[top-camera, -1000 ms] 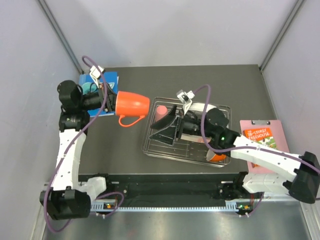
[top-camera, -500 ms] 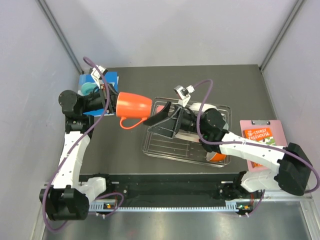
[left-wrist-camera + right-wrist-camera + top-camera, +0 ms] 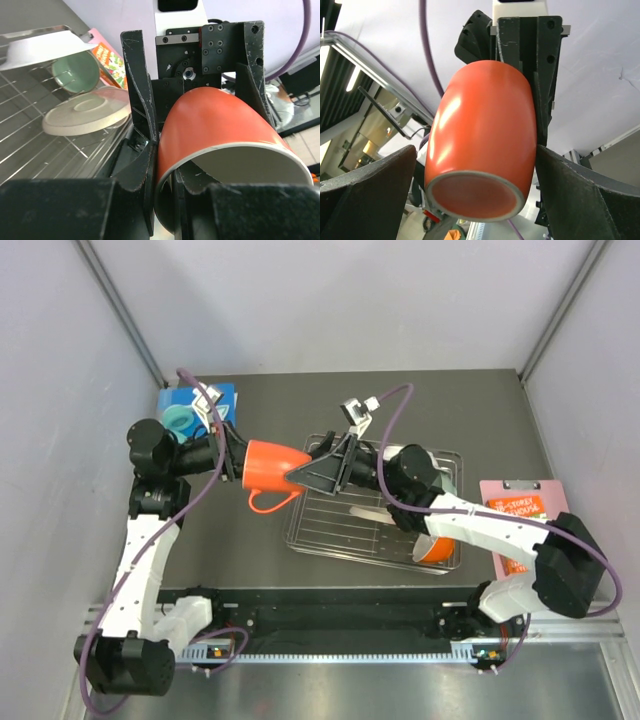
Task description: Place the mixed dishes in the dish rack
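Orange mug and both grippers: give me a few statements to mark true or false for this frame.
1. The left gripper grips the orange mug by its rim. True.
2. The right gripper is shut on the mug. False: its fingers stand open on either side of it.
3. The mug stands on the bars of the dish rack. False: it is held in the air between the two grippers.
4. A mint-green bowl lies in the rack. True.
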